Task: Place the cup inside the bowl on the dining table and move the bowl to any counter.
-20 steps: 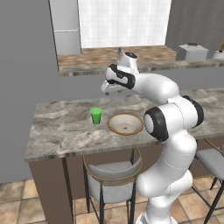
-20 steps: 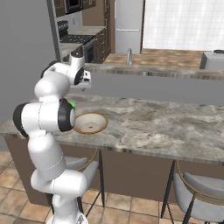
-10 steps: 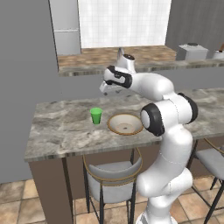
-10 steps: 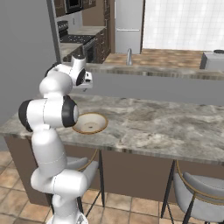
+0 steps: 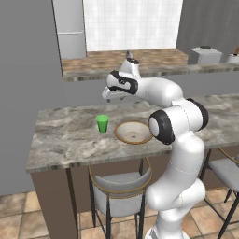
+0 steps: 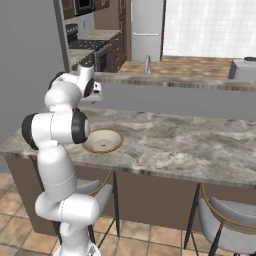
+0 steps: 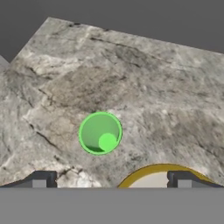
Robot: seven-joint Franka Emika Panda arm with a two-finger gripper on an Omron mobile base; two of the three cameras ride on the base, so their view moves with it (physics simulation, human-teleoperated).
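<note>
Overhead, the gripper (image 7: 109,179) hung spread wide above the upright cup (image 5: 102,123), beside the bowl (image 5: 133,132) on the table (image 5: 65,140).

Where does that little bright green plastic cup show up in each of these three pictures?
Left base view: the small bright green plastic cup stands upright on the marble dining table, left of centre, beside the wide tan-rimmed bowl.
Right base view: I cannot find it; the white arm stands where it should be.
Hand view: near centre, seen from above.
Shared landmark: the bowl, in all three.
</note>
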